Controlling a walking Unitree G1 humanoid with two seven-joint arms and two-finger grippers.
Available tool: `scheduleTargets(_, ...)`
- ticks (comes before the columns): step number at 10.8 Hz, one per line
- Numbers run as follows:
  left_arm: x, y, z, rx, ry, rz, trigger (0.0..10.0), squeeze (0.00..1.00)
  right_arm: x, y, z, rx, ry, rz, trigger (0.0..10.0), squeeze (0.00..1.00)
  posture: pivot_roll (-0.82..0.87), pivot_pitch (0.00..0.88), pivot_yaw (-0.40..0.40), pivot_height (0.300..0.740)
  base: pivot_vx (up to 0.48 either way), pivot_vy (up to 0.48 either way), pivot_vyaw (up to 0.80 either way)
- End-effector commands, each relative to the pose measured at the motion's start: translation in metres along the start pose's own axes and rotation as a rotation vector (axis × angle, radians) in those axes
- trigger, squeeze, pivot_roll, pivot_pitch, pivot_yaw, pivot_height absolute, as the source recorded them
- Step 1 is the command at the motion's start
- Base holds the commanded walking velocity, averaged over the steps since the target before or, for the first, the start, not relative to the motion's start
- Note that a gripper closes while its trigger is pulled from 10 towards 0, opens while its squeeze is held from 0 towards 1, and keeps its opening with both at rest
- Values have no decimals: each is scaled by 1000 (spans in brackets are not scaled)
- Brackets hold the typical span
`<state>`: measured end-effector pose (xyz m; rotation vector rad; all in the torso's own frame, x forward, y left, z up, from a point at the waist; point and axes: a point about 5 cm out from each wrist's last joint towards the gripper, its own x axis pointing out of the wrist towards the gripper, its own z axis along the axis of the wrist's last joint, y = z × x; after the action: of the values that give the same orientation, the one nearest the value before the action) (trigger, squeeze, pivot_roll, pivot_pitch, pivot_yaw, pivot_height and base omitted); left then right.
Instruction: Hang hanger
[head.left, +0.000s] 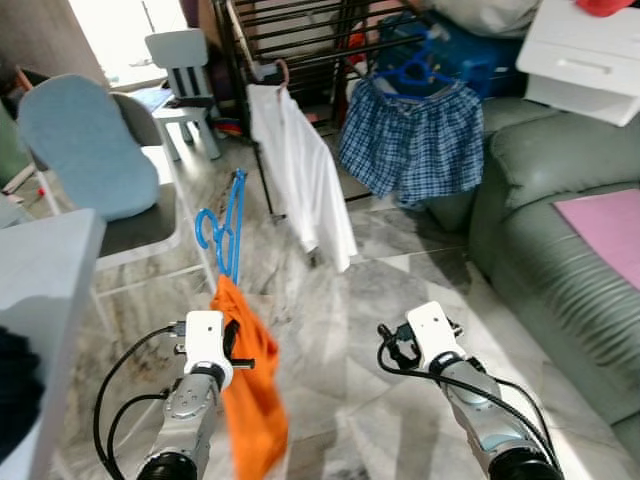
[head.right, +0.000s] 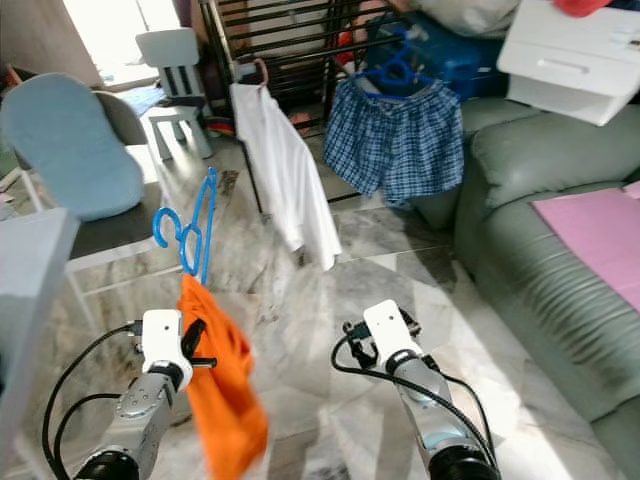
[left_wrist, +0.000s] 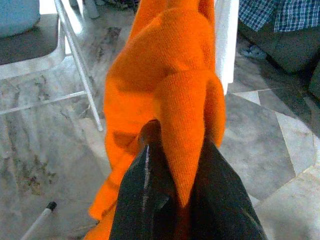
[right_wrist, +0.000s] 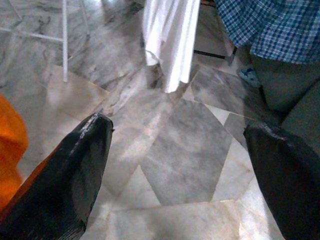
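Observation:
A blue hanger (head.left: 225, 230) carries an orange garment (head.left: 255, 390) that droops toward the floor. My left gripper (left_wrist: 172, 145) is shut on the orange cloth just below the hanger's hook, holding both up in front of me on the left. My right gripper (right_wrist: 180, 150) hangs open over the marble floor, with nothing between its fingers. Farther ahead stands a dark drying rack (head.left: 300, 30). A white shirt (head.left: 305, 170) and blue plaid shorts (head.left: 415, 145) hang from it, the shorts on another blue hanger.
A grey-green sofa (head.left: 560, 250) runs along the right, with a white drawer unit (head.left: 585, 60) above it. On the left are a white table (head.left: 40, 290) and a chair with a blue cushion (head.left: 80, 150). A small white chair (head.left: 185, 60) stands behind.

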<state>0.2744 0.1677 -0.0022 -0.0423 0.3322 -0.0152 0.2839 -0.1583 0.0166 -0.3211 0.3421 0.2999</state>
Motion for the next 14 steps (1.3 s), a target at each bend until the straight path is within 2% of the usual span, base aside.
scheduleTargets(1,3,0,11,10,-39,1,10000,0,0,-3,3,0,-4,-17,10000,816,-183,0,76,740,0,-319,0)
scheduleTargets(6,7,0,16,14,-38,-1,10000,0,0,0,4,5,-3,-16,10000,800,-188,0,89,740,0,-322,0)
scheduleTargets(7,6,-1,17,-2,-57,6,10000,0,0,1,4,6,-3,-14,10000,800,-188,0,89,740,0,0,0)
scheduleTargets(8,7,0,17,16,-54,17,10000,0,0,2,5,-2,-10,-10,10000,804,-192,0,90,740,0,0,0)
scheduleTargets(10,7,-1,17,20,-49,5,10000,0,0,2,8,-20,-22,-1,10000,812,-193,0,88,740,0,0,800)
scheduleTargets(11,7,-1,17,26,-49,4,10000,0,0,3,8,-15,-18,4,10000,804,-193,0,89,740,0,0,613)
scheduleTargets(14,8,-2,21,36,-59,1,10000,0,1,8,7,-9,-9,9,10000,741,-190,0,99,740,0,0,0)
